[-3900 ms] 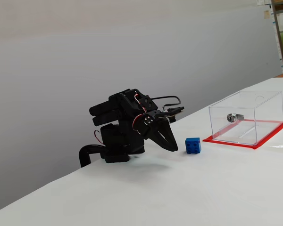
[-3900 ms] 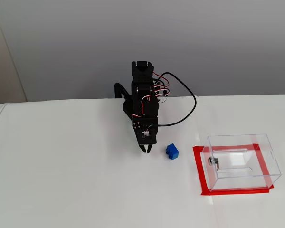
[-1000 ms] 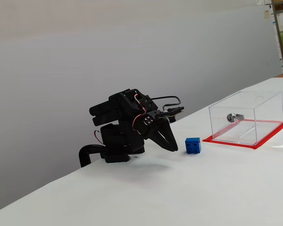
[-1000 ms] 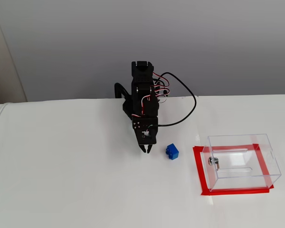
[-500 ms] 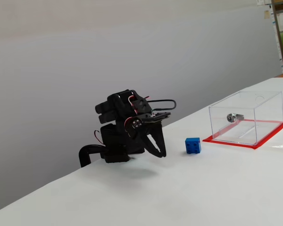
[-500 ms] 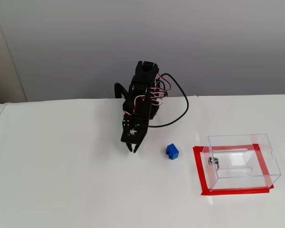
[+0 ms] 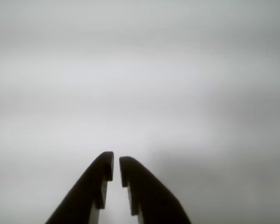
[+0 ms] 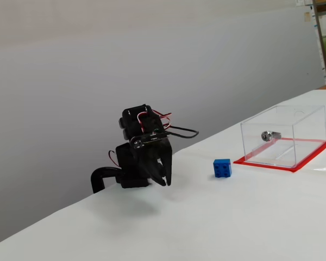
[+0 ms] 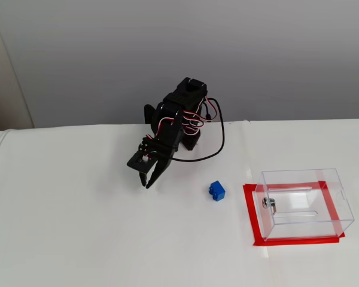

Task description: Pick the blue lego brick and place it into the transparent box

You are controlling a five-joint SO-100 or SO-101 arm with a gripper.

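Note:
The blue lego brick [image 8: 222,167] [image 9: 216,191] lies alone on the white table, between the arm and the transparent box. That box [image 8: 307,120] [image 9: 341,206] stands upright on a red base, a silver lock [image 8: 270,135] [image 9: 269,203] on one wall, nothing inside. My gripper [image 8: 164,182] [image 9: 147,182] points down at the table left of the brick in both fixed views, well apart from it. Its fingers are shut with nothing between them. The wrist view shows only my gripper [image 7: 115,163] over bare white table; brick and box are out of that view.
The arm's black base [image 8: 131,174] is clamped at the table's back edge by the grey wall. A black cable [image 9: 218,146] loops beside the arm. The table edge [image 8: 54,215] runs diagonally at the left of a fixed view.
The arm has swung to my right, away from the blue brick, which it stood right beside a second ago. The gripper stays shut; brick and box have not moved.

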